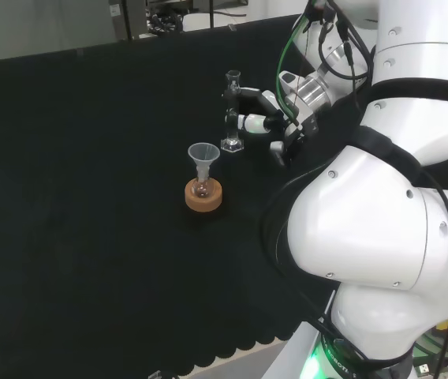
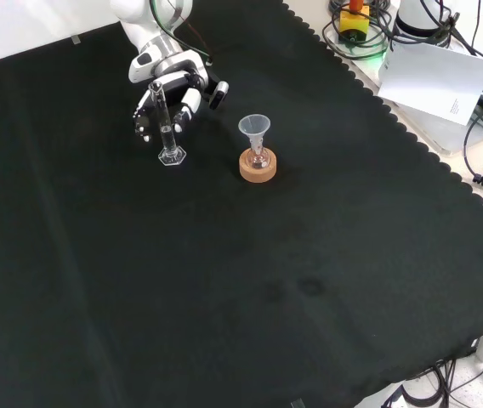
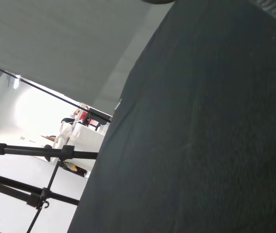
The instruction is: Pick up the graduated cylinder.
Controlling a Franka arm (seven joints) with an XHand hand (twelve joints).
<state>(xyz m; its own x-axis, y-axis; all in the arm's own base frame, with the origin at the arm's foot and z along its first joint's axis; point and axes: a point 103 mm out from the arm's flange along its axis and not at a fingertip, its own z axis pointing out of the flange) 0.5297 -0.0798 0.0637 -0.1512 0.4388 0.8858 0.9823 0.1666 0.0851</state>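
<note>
The graduated cylinder [image 1: 231,112] [image 2: 166,127] is a thin clear tube on a hexagonal foot, standing upright on the black cloth. The black and white hand [image 1: 275,118] [image 2: 172,89] is right beside it, at the height of its upper half. In the front view the fingers [image 2: 144,114] hang down on both sides of the tube, just behind it. The thumb [image 2: 217,93] is spread off to the right in that view, away from the glass. The hand is open, and the cylinder's foot rests on the cloth.
A small round flask with a clear funnel [image 1: 203,155] [image 2: 255,129] in its neck sits on a cork ring [image 1: 203,197] [image 2: 258,167], close to the cylinder. The arm's white links [image 1: 382,221] stand at the head view's right. Cables and paper [image 2: 433,72] lie beyond the cloth's scalloped edge.
</note>
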